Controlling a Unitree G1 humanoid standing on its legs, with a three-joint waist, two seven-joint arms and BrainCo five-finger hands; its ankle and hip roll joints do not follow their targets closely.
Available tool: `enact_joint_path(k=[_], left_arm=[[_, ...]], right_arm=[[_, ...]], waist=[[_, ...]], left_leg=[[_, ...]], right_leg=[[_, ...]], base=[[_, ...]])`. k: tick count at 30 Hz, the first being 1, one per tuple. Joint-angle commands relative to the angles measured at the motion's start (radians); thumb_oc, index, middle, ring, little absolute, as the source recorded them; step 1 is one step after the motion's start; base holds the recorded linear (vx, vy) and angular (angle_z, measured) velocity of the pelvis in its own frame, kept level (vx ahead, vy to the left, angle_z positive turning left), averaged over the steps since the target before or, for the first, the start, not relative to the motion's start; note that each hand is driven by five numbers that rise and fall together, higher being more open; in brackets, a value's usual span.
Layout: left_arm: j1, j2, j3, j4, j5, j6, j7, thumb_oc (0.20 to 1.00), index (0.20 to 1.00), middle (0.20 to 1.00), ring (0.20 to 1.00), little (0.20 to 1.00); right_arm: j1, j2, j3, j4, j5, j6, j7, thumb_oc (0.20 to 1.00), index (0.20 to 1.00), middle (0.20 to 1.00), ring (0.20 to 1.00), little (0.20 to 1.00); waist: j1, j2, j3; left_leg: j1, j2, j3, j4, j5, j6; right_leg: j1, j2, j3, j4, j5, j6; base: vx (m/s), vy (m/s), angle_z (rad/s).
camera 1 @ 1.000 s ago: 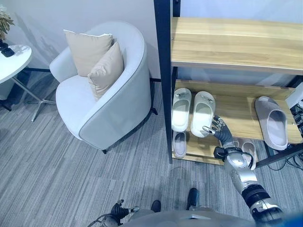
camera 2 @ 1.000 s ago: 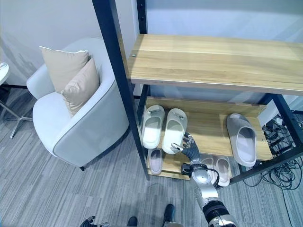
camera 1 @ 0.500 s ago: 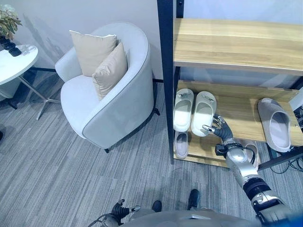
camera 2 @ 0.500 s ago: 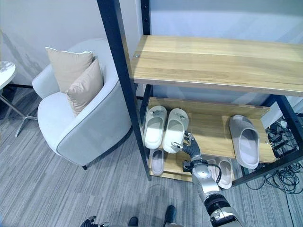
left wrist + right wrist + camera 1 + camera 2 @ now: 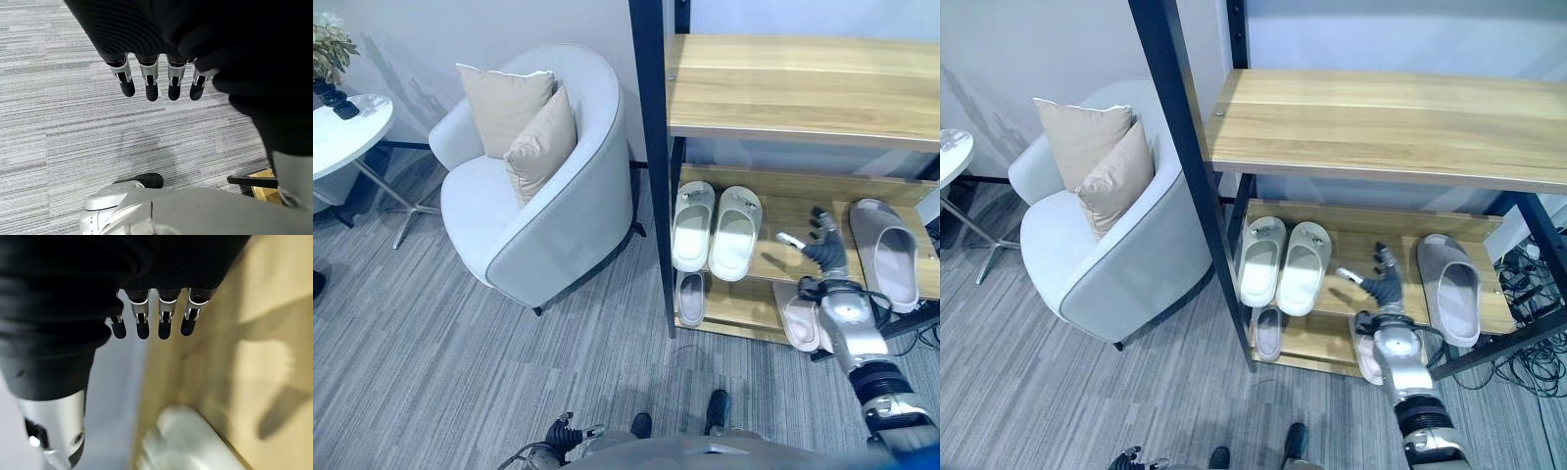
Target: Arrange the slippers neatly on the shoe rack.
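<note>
Rightward went my right robot hand point(image 5: 824, 251), off the white pair point(image 5: 717, 228), fingers loose, empty, beside the grey slipper point(image 5: 884, 253); left robot hand point(image 5: 156, 81) relaxed.

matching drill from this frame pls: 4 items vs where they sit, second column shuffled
Items:
1. pale slipper pair
2. grey slipper
3. beige cushions
4. right hand

Places:
A. on the armchair
B. right end of the middle shelf
C. left end of the middle shelf
D. over the middle shelf, between the pair and the grey slipper

Pairs: 1-C, 2-B, 3-A, 4-D
</note>
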Motion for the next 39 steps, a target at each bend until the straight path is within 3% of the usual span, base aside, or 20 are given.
enact_joint_path(k=[1,3,9,13,17,20,32,39], left_arm=[[-0.005,-0.031,-0.029,0.089,0.06,-0.007,-0.02,1.0,1.0,1.0,1.0,1.0],[-0.004,-0.026,-0.03,0.081,0.08,-0.015,-0.023,1.0,1.0,1.0,1.0,1.0],[-0.003,-0.027,-0.044,0.083,0.091,-0.019,-0.022,1.0,1.0,1.0,1.0,1.0],[-0.004,-0.029,-0.041,0.082,0.084,-0.019,-0.018,1.0,1.0,1.0,1.0,1.0],[-0.006,-0.037,-0.042,0.073,0.084,-0.021,-0.004,1.0,1.0,1.0,1.0,1.0],[-0.006,-0.044,-0.05,0.078,0.066,-0.01,0.026,1.0,1.0,1.0,1.0,1.0],[0.002,-0.037,-0.055,0.075,0.031,-0.008,0.037,1.0,1.0,1.0,1.0,1.0],[-0.01,-0.043,-0.063,0.07,0.024,-0.009,0.027,1.0,1.0,1.0,1.0,1.0]], right_arm=[[-0.032,-0.064,0.0,-0.027,-0.127,-0.05,-0.043,1.0,1.0,1.0,1.0,1.0],[-0.031,-0.18,-0.009,0.006,-0.273,-0.038,-0.076,1.0,1.0,1.0,1.0,1.0],[-0.056,-0.249,-0.031,0.109,-0.345,0.003,-0.15,1.0,1.0,1.0,1.0,1.0],[-0.039,-0.256,-0.055,0.142,-0.36,0.022,-0.174,1.0,1.0,1.0,1.0,1.0],[0.003,-0.238,-0.108,0.155,-0.426,0.06,-0.26,1.0,1.0,1.0,1.0,1.0],[0.009,-0.141,-0.192,0.224,-0.258,0.047,-0.347,1.0,1.0,1.0,1.0,1.0],[-0.111,-0.156,-0.148,0.284,-0.095,0.03,-0.309,1.0,1.0,1.0,1.0,1.0],[-0.096,-0.115,-0.078,0.222,-0.054,0.015,-0.208,1.0,1.0,1.0,1.0,1.0]], waist=[[0.008,-0.036,0.003],[0.005,-0.035,0.008],[-0.002,-0.023,0.019],[-0.013,-0.017,0.02],[-0.021,-0.012,0.02],[-0.024,-0.006,0.017],[-0.02,0.029,0.055],[-0.03,0.025,0.05]], left_leg=[[-0.056,-0.007,0.046,0.002,0.003,-0.041],[-0.055,-0.006,0.045,0.002,0.004,-0.042],[-0.061,-0.005,0.047,0.002,0.005,-0.042],[-0.059,-0.006,0.052,0.002,0.002,-0.039],[-0.057,-0.005,0.052,0.002,-0.002,-0.037],[-0.057,-0.007,0.053,0.002,-0.007,-0.034],[-0.099,-0.013,0.063,0.002,0.01,-0.038],[-0.089,-0.009,0.071,0.002,0.008,-0.038]], right_leg=[[0.142,-0.032,0.041,0.011,-0.151,0.108],[0.143,-0.029,0.037,0.011,-0.15,0.109],[0.137,-0.028,0.038,0.011,-0.148,0.111],[0.136,-0.027,0.046,0.011,-0.15,0.111],[0.137,-0.027,0.047,0.011,-0.153,0.11],[0.138,-0.027,0.053,0.011,-0.159,0.109],[0.088,-0.033,0.068,0.011,-0.148,0.109],[0.101,-0.03,0.07,0.011,-0.154,0.104]], base=[[0.01,-0.031,-0.1],[0.01,-0.034,-0.06],[0.0,0.0,0.0],[0.01,-0.014,-0.05],[0.0,0.0,0.0],[0.03,-0.028,-0.04],[-0.02,-0.009,-0.02],[0.02,-0.008,-0.05]])
